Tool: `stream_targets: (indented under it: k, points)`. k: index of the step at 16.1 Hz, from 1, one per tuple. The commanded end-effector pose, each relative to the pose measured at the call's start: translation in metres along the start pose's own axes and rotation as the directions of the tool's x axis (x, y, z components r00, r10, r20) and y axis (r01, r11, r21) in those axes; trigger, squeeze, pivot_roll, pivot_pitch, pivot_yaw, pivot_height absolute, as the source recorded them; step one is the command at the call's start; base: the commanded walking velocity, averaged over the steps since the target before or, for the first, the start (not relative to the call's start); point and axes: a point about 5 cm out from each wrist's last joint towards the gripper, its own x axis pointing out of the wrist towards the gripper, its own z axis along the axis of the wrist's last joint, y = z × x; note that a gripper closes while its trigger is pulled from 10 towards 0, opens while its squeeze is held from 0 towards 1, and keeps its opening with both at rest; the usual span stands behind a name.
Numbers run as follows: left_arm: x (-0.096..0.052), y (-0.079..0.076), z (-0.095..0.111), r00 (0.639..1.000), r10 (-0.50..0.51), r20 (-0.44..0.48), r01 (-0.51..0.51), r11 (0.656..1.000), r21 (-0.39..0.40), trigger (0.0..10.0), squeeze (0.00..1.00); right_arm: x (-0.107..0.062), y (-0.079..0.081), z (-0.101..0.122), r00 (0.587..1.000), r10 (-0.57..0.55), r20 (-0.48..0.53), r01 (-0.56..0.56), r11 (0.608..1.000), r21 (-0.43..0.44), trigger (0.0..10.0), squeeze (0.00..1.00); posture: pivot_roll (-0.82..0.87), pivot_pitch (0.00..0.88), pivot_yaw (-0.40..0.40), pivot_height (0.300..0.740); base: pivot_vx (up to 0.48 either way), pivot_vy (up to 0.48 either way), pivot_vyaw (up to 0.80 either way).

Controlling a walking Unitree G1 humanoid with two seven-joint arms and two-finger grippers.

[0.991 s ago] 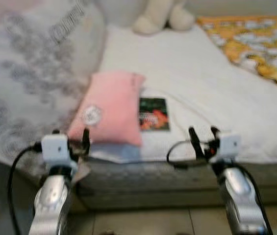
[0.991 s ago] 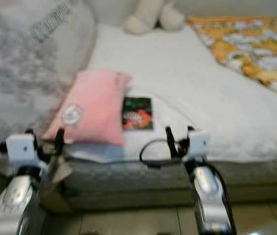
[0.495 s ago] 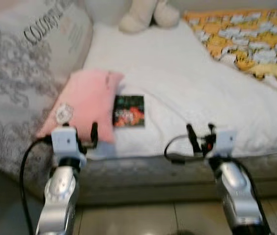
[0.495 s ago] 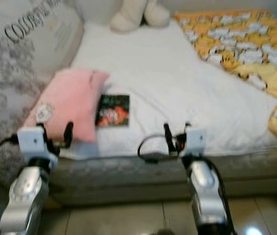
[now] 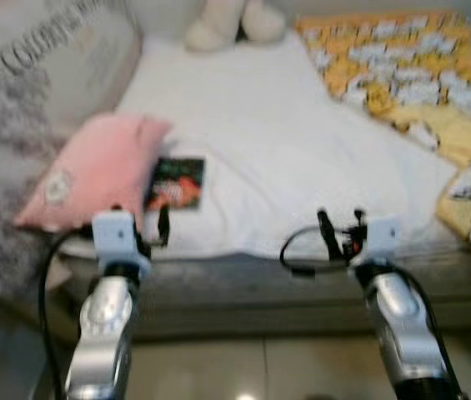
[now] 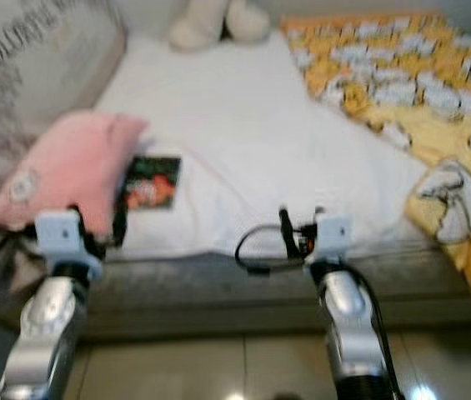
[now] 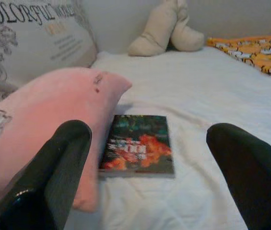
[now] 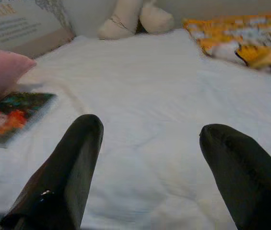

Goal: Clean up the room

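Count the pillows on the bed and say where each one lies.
2. A pink pillow lies near the bed's front edge, right beside the book. A large grey patterned pillow with lettering sits behind it, at the robot's left. Others may be out of frame.

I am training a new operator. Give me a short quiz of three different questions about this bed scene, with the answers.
1. True or false: the book lies on the white sheet beside the pink pillow.
2. Multiple choice: what is the left tool holding? A) the book B) the pillow C) nothing
3. Fill in: the orange patterned blanket lies on the robot's ____ side of the bed.

Key
1. True. The book lies flat right next to the pillow's edge.
2. C. Its fingers stand apart, short of the book. The right tool is also open, over bare sheet.
3. Right.
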Motion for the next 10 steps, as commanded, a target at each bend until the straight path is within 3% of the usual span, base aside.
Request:
stream_targets:
  k: [1,6,10]
  points:
    - [0.003,-0.003,0.002,1.000,-0.024,0.008,0.024,1.000,0.005,10.0,0.00,0.003,-0.001,0.006,1.000,-0.002,0.013,0.002,1.000,-0.006,10.0,0.00,-0.17,0.000,0.133,0.740,0.000,-0.439,0.00]
    - [-0.002,0.000,-0.003,1.000,-0.009,-0.013,0.008,1.000,-0.010,10.0,0.00,-0.001,-0.001,0.004,1.000,-0.002,0.005,0.002,1.000,-0.012,10.0,0.00,-0.17,0.000,0.134,0.740,0.000,-0.435,0.00]
    - [-0.001,0.001,-0.002,1.000,-0.001,0.004,0.001,1.000,-0.026,10.0,0.00,0.002,-0.011,0.021,0.990,-0.087,0.108,0.086,0.996,0.008,10.0,0.00,-0.17,0.000,0.133,0.740,0.000,-0.431,0.00]
